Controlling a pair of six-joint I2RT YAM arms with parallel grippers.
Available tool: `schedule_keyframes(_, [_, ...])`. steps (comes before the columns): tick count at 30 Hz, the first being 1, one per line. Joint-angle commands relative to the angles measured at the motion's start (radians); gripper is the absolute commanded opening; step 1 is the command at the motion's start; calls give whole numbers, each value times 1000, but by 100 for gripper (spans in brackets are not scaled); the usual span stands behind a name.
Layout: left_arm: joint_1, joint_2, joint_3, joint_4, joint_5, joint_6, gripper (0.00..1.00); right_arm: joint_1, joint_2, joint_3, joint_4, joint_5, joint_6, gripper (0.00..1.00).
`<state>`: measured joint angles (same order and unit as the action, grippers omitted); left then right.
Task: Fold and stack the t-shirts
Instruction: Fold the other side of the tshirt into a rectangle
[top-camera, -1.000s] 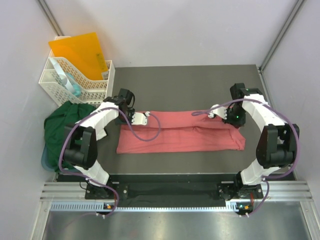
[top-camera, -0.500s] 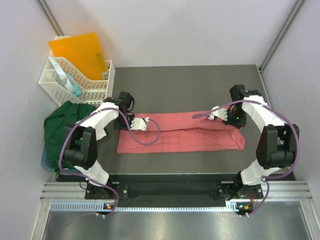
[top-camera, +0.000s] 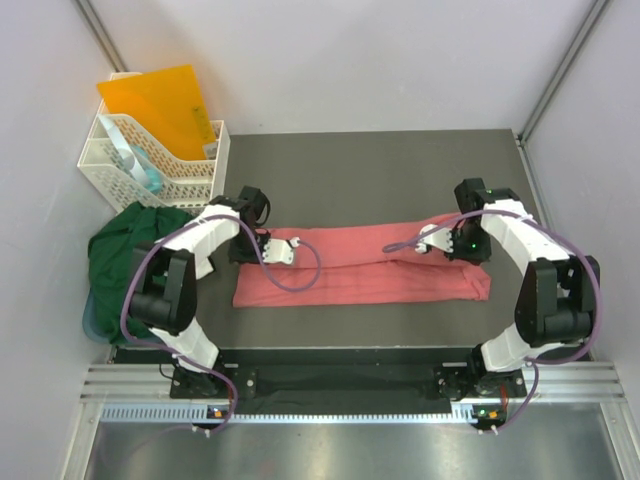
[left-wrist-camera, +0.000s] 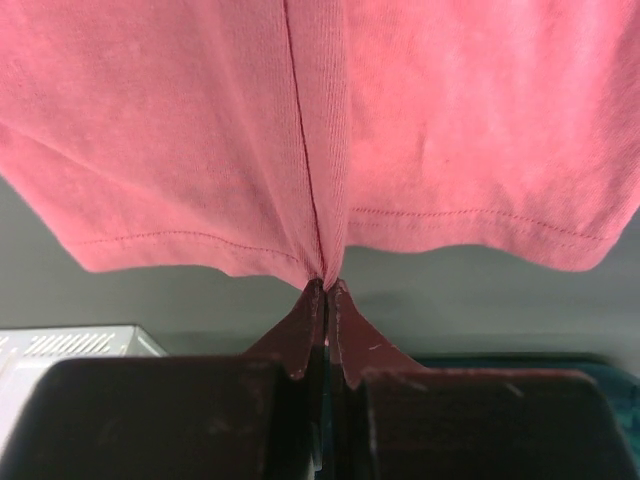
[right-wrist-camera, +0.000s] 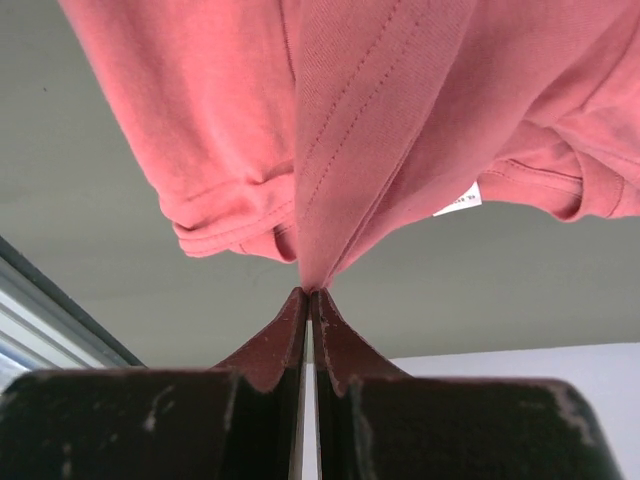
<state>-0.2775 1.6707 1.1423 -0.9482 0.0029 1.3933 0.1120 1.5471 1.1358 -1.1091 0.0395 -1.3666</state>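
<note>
Salmon-pink cotton t-shirt (top-camera: 360, 272) lies as a long folded band across the dark grey table (top-camera: 380, 165), in front of both arms. The left gripper (left-wrist-camera: 325, 292) is closed on a thin pinch at a seam by the hem. The right gripper (right-wrist-camera: 306, 296) is closed on a thin pinch near the small white neck label (right-wrist-camera: 458, 199). Each grip takes very little cloth, so I judge that an uneven pull could slip one edge out and skew the fold. The crumpled dark green t-shirt (top-camera: 125, 250) lies apart at the left table edge.
</note>
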Motion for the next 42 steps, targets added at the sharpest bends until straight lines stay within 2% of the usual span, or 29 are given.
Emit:
schedule_keyframes(1, [-9,4,-3,-50,32,3,0,17,-48,-18,-9,14,-22,0])
schedule_keyframes(42, [-37,21,-56,0,-23,-14,0,259,-186,-235,29,20,14,0])
